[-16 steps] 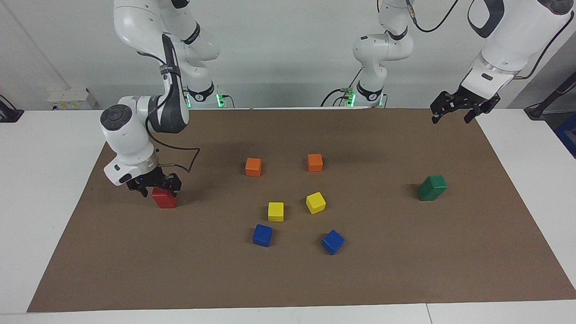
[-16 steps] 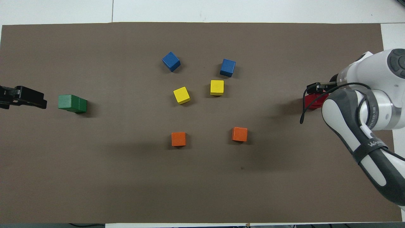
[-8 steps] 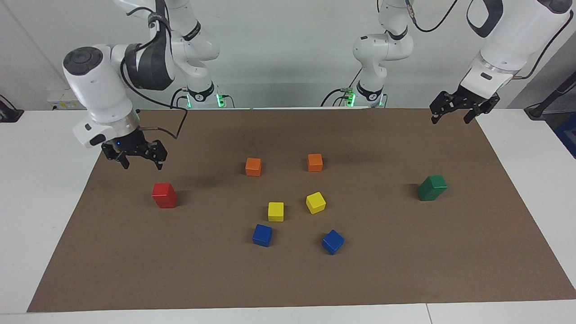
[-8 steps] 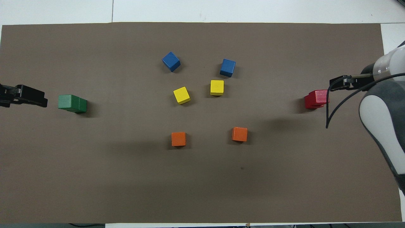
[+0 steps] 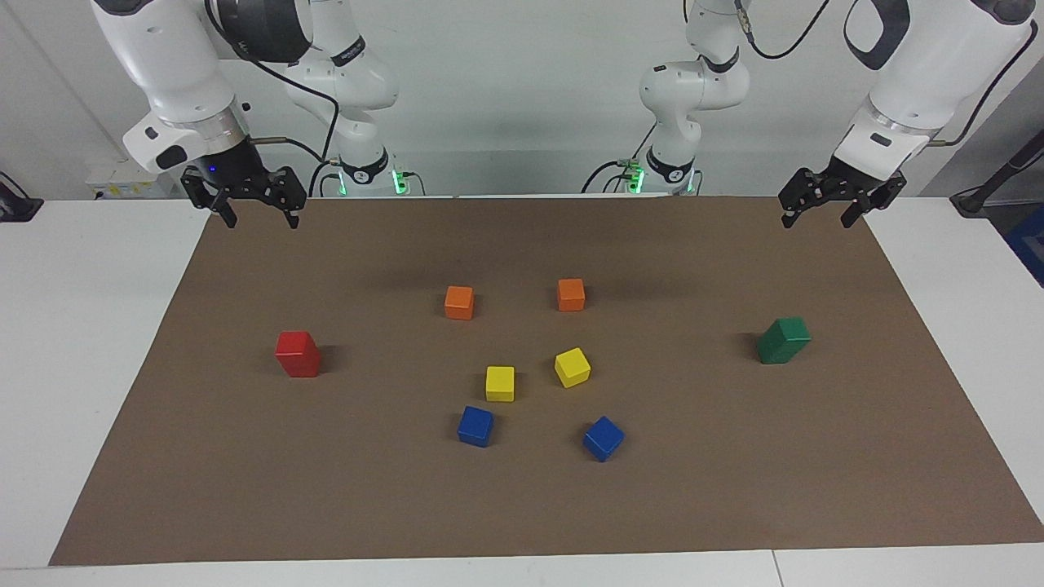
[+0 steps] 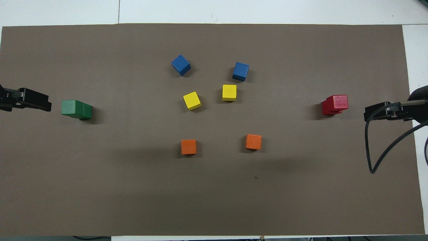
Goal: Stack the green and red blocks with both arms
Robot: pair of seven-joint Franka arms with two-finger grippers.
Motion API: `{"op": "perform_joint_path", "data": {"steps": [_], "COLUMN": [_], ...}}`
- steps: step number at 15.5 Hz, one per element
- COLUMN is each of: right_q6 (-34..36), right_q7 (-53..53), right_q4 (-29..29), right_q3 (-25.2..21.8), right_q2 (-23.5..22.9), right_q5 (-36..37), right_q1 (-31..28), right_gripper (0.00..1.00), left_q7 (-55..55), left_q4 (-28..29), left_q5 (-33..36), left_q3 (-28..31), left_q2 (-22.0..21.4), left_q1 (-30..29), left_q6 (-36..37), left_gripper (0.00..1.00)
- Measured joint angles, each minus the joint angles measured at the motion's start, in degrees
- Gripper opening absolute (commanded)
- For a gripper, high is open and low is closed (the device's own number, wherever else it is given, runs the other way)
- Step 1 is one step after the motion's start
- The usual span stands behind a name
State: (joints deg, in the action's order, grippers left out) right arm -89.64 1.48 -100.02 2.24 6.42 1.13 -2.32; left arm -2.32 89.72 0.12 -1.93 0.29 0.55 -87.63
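The two bright red matte cubes (image 5: 298,353) are standing one on top of the other on the brown paper mat (image 5: 734,489), toward the right arm's end of the table. Seen from overhead, the upper one is sitting slightly askew on the lower. The two dark green matte cubes (image 5: 783,340) are likewise sitting as a stack of two, toward the left arm's end of the mat, about as far from the robots as the red pair.

The right gripper (image 5: 261,220) is hanging in the air over the mat, at the right arm's end. Its fingers are standing spread apart and holding nothing (the red stack is well apart from it). The left gripper (image 5: 817,218) is hovering over the mat at the left arm's end, its fingers also spread wide and empty, well apart from the green stack.

Between the two stacks, six other small matte cubes are lying singly on the mat. Two orange cubes (image 5: 459,302) are sitting nearest the robots, two yellow cubes (image 5: 500,383) farther out, and two blue cubes (image 5: 475,425) farthest of all. None of them is touching another. The mat is covering most of the white table (image 5: 81,326).
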Motion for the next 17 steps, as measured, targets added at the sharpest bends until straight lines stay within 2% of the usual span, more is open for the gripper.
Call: {"op": "perform_joint_path", "data": {"steps": [3,10,17], "right_q6": [3.7,4.0,1.3], "right_q7": [0.0,0.0,0.0], "right_q4": [1.2,3.5,4.2], "right_q3": [-0.2,-0.3,-0.4], "right_q2": [-0.3,-1.8,-1.9], "right_q5": [0.0,0.1,1.2], "right_q1": [-0.1,-0.1,-0.1], "right_gripper": [1.0,1.0,1.0], "left_q7": [0.0,0.0,0.0], "left_q4": [0.0,0.0,0.0], "left_q5": [0.0,0.0,0.0], "left_q3": [0.3,0.4,0.4], "left_q2": [0.0,-0.3,-0.3], "left_q1": [-0.1,-0.1,-0.1], "left_q6": [0.0,-0.1,-0.1], "left_gripper": [1.0,1.0,1.0]}}
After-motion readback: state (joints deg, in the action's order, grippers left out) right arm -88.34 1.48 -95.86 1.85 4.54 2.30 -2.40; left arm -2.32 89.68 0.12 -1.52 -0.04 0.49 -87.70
